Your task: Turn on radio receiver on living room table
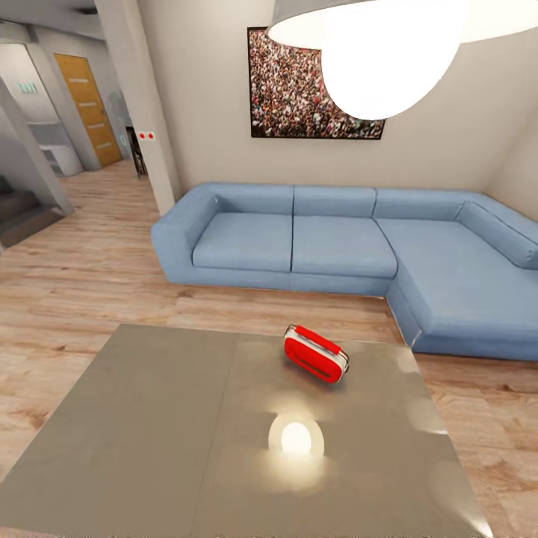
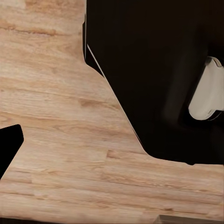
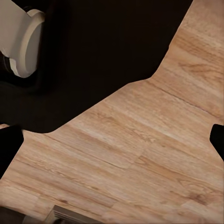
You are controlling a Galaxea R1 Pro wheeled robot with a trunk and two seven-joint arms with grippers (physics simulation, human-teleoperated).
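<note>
Now radio receiver rests on glossy table.

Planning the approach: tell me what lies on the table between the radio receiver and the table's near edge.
In the head view, nothing but the lamp's bright reflection on the table between the radio receiver and the near edge.

No text can be read; a small green sign at the hallway wall is perhaps lettered, too blurred.

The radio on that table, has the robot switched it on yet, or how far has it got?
Done: the robot faces the table in the living room, the radio receiver lying ahead before the blue sofa. In hand: nothing; both wrist views look down at wood floor. Left: reach out and switch it on.
</note>
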